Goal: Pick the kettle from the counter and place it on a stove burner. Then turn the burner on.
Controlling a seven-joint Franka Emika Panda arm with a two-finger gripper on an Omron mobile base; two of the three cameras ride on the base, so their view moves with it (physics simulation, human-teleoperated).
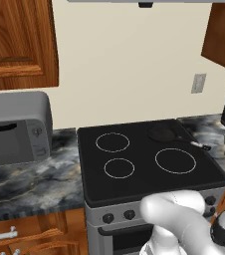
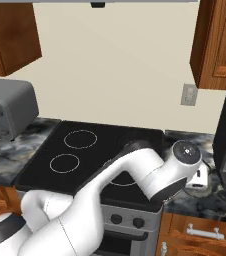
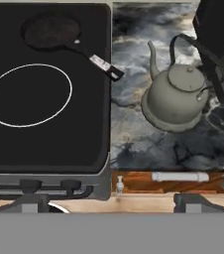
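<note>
The kettle [image 3: 176, 96] sits upright on the counter [image 3: 139, 144], just beside the cooktop [image 3: 44, 144]; the gripper [image 3: 111, 204] hovers with fingers apart.

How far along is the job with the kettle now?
Nothing is done yet. The small grey domed kettle stands on the dark marbled counter, right of the black glass cooktop. The gripper is above the counter's front edge, holding nothing. Grasping, placing on a burner and switching on remain.

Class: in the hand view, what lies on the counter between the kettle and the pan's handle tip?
Nothing: in the hand view, bare counter separates the kettle from the pan handle's tip.
</note>
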